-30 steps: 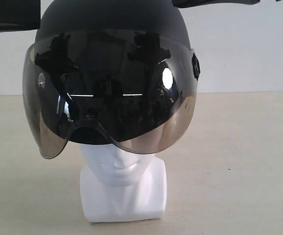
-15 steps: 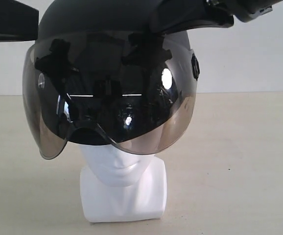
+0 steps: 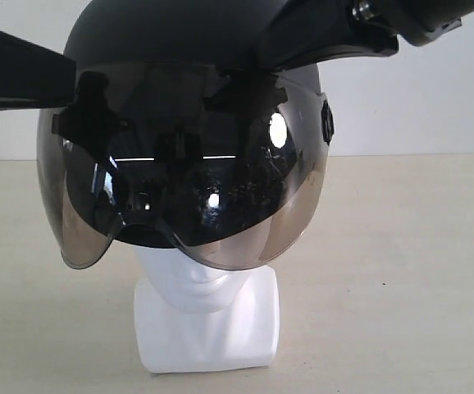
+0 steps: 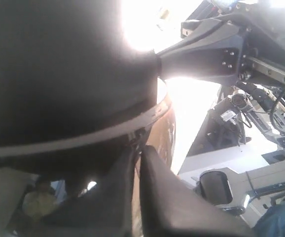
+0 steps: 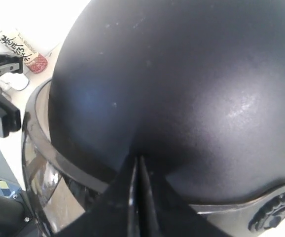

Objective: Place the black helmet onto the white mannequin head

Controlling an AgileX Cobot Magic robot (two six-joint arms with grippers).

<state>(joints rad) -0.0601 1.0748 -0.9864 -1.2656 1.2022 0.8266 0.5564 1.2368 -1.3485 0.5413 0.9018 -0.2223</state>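
The black helmet (image 3: pixel 188 33) sits over the white mannequin head (image 3: pixel 208 320), and its smoky visor (image 3: pixel 180 180) covers the face down to the mouth. Only the chin, mouth and neck base show. My left gripper (image 3: pixel 71 72) comes in from the left against the visor's upper edge. In the left wrist view, the left gripper (image 4: pixel 137 148) has its fingers together at the helmet's (image 4: pixel 58 64) rim. My right gripper (image 3: pixel 257 59) reaches down across the upper right of the shell. In the right wrist view the right gripper (image 5: pixel 137 159) is shut, tips pressed on the shell (image 5: pixel 182 74).
The head stands on a beige table (image 3: pixel 401 246) before a white wall. A labelled bottle (image 5: pixel 17 44) lies beyond the helmet. The right arm's housing (image 4: pixel 216 49) shows past the helmet in the left wrist view.
Both arms have come down and inward onto the helmet. The visor's lower edge now sits slightly lower over the face.
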